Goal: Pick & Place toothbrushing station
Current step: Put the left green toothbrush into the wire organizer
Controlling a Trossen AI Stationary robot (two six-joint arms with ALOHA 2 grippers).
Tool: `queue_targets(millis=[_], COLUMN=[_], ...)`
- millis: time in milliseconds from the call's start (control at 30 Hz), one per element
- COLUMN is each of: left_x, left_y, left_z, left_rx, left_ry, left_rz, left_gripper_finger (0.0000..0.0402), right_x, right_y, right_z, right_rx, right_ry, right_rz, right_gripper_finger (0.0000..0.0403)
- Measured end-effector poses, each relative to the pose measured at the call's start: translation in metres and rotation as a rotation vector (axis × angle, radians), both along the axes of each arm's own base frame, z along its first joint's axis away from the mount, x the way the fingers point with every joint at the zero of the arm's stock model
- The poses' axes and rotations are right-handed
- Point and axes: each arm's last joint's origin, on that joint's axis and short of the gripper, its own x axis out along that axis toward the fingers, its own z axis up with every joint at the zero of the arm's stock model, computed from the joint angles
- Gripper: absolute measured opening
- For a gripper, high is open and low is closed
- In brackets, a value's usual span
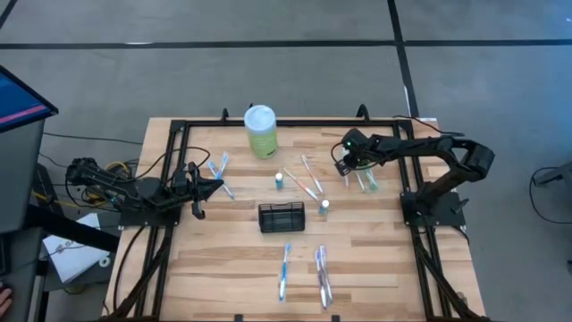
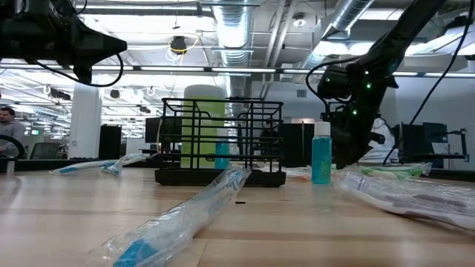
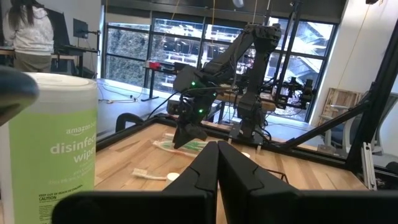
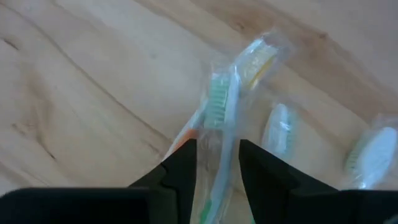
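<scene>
The toothbrushing station, a black wire-mesh caddy (image 1: 281, 217) (image 2: 221, 141), stands on its base at the table's middle; no gripper touches it. My right gripper (image 1: 343, 172) (image 4: 217, 152) points steeply down at the far right, open. It is over a green-bristled toothbrush in clear wrap (image 4: 217, 106), which lies flat on the wood and runs between the two fingers. Other wrapped brushes (image 4: 280, 127) lie beside it. My left gripper (image 1: 217, 185) (image 3: 217, 152) hovers shut at the left, roughly level, holding nothing. My right gripper comes from above with one finger (image 4: 180, 165) on either side of the wrapped toothbrush's neck (image 4: 219, 134), just below its bristle head. The brush lies on the table. Whether the fingers touch the wrap I cannot tell.
A pale green wipes canister (image 1: 260, 131) stands at the far middle. Two small blue bottles (image 1: 279, 180) (image 1: 324, 206) stand near the caddy. More wrapped toothbrushes lie at the far left (image 1: 220, 172), middle (image 1: 308, 182) and near edge (image 1: 285, 268) (image 1: 322, 275).
</scene>
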Motion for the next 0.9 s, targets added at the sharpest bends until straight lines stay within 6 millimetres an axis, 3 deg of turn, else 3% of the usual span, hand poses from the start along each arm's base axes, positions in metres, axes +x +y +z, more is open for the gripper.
queue_targets(millis=[300,633,900], left_x=[0.000,0.000,0.000], left_y=[0.000,0.000,0.000], left_z=[0.000,0.000,0.000], left_rx=[0.000,0.000,0.000], left_ry=[0.001,0.001,0.001], left_rz=[0.000,0.000,0.000], left_gripper_finger=[0.0000,0.0000,0.0000], right_x=[0.000,0.005,0.033], right_y=[0.000,0.001,0.004], right_z=[0.004,0.007,0.036], right_rx=[-0.014,-0.023,-0.102], right_ry=[-0.015,-0.035,-0.114], right_rz=[0.022,0.032,0.112], right_gripper_finger=[0.0011,0.0004,0.0002])
